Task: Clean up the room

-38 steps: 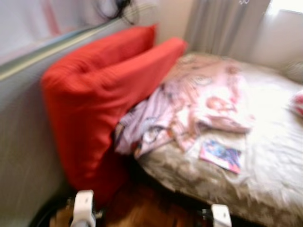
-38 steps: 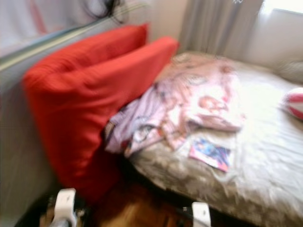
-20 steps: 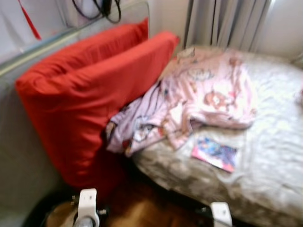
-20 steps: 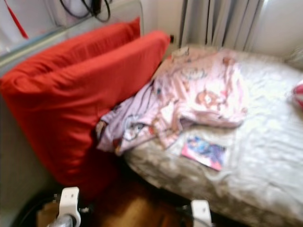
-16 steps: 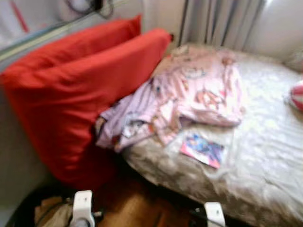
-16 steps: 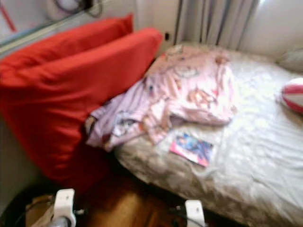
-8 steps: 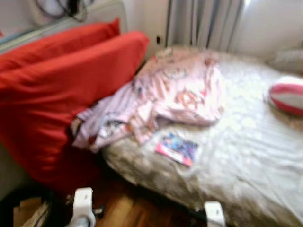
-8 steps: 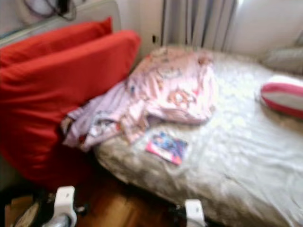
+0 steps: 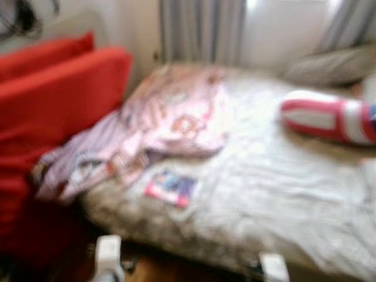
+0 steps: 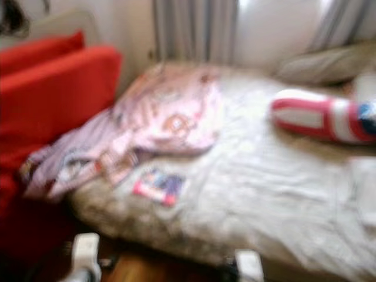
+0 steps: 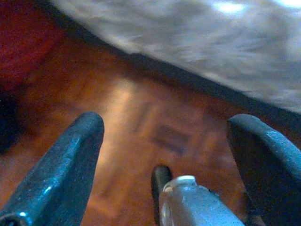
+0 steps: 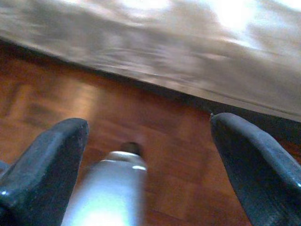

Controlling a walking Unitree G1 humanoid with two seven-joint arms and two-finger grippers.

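Note:
A rumpled pink and lilac printed blanket (image 9: 170,117) lies on the near left part of the bed (image 9: 282,194). A small colourful booklet (image 9: 170,189) rests on the sheet just in front of the blanket. My left gripper (image 11: 165,125) hangs open over the wooden floor (image 11: 141,122) beside the bed's edge, with nothing between its fingers. My right gripper (image 12: 149,125) is likewise open and empty above the floor by the bed. The whole picture is blurred.
Two big red pillows (image 9: 53,100) lean at the left of the bed. A red and white striped cushion (image 9: 326,117) and a grey pillow (image 9: 332,67) lie at the far right. Grey curtains (image 9: 200,29) hang behind the bed.
The camera has swung to the right, so the red pillows slid leftward and the striped cushion came into view. The blanket and the booklet lie as before.

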